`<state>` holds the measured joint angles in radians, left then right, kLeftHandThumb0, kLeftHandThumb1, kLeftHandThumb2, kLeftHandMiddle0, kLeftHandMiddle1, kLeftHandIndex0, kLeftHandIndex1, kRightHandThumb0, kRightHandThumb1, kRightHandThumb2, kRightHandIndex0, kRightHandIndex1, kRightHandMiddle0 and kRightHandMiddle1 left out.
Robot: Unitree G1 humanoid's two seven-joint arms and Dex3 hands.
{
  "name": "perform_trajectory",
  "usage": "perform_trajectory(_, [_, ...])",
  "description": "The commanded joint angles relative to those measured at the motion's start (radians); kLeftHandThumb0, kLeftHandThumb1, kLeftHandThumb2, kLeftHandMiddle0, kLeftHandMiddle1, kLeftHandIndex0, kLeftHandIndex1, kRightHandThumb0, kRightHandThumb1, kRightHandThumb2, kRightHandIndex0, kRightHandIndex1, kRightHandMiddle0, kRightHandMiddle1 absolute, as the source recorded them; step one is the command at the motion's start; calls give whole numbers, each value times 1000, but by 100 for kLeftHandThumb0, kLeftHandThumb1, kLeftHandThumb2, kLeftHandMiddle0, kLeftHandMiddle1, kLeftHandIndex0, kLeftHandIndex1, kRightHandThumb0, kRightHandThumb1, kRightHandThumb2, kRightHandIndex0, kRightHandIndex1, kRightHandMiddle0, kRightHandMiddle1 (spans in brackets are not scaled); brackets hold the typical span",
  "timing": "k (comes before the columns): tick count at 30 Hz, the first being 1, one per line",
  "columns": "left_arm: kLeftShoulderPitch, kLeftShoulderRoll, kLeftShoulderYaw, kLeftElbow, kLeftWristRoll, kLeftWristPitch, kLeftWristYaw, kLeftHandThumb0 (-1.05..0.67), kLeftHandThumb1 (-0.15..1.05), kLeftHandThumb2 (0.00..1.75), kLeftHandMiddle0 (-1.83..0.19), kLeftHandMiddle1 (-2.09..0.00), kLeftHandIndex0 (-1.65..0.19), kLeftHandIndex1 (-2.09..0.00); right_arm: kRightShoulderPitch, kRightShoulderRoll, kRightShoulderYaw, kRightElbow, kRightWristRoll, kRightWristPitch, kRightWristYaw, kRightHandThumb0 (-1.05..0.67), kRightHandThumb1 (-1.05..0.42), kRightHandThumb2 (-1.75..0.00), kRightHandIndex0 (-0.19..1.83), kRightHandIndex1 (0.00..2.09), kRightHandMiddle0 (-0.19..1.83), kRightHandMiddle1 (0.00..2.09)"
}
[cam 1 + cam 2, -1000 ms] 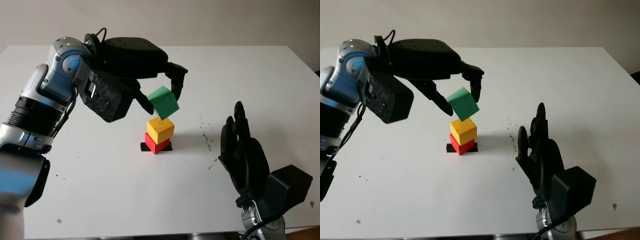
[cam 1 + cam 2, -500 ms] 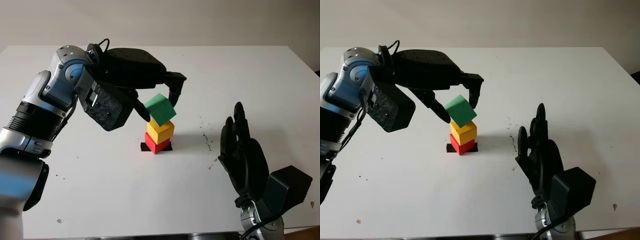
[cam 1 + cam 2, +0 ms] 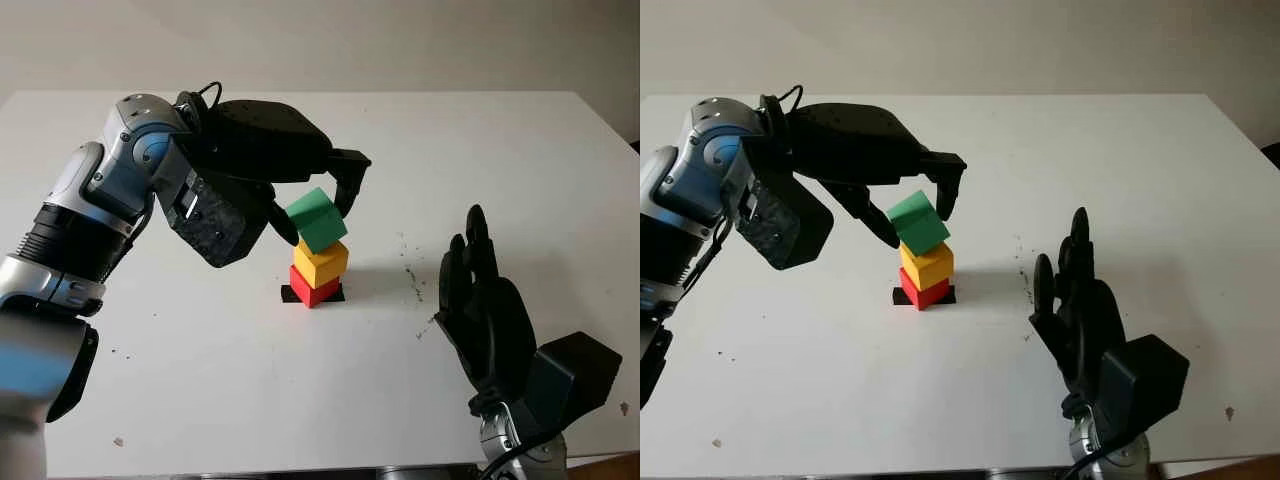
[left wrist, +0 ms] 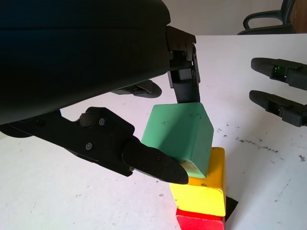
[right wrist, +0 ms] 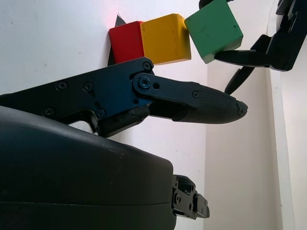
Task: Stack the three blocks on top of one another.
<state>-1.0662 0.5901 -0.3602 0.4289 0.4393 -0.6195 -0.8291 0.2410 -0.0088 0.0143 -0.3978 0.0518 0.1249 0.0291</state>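
The green block (image 3: 318, 220) sits tilted in the left hand (image 3: 305, 195), pinched between its fingers (image 4: 153, 163), one lower edge touching the top of the yellow block (image 3: 320, 262), which stands on the red block (image 3: 313, 287) near the middle of the desk (image 3: 200, 360). It looks to need rotating flat before release, or it may slide off. The right hand (image 3: 485, 315) is open, well apart to the right, and the stack has free desk all round.
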Motion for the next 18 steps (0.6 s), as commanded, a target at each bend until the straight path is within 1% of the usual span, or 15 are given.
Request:
perform_trajectory(1, [-2, 0, -10, -1, -5, -3, -4, -36, 105, 20, -36, -1, -9, -164, 0, 6, -2, -3, 7, -11, -1, -75, -105, -62, -19, 0, -19, 0])
perform_trajectory(6, [0, -6, -13, 4, -9, -11, -4, -36, 105, 19, -36, -2, -12, -166, 5, 4, -1, -3, 7, -14, -1, -74, -105, -62, -19, 0, -19, 0])
perform_trajectory(13, [7, -10, -16, 5, -6, -26, 1, -36, 105, 17, -38, -3, -11, -178, 9, 5, 1, 2, 10, -25, 1, -76, -105, -61, -19, 0, -19, 0])
perform_trajectory(18, [10, -14, -18, -6, -9, -1, -12, -37, 105, 16, -37, -2, -11, -179, 11, 12, 3, 0, 15, -22, -2, -73, -105, -62, -19, 0, -19, 0])
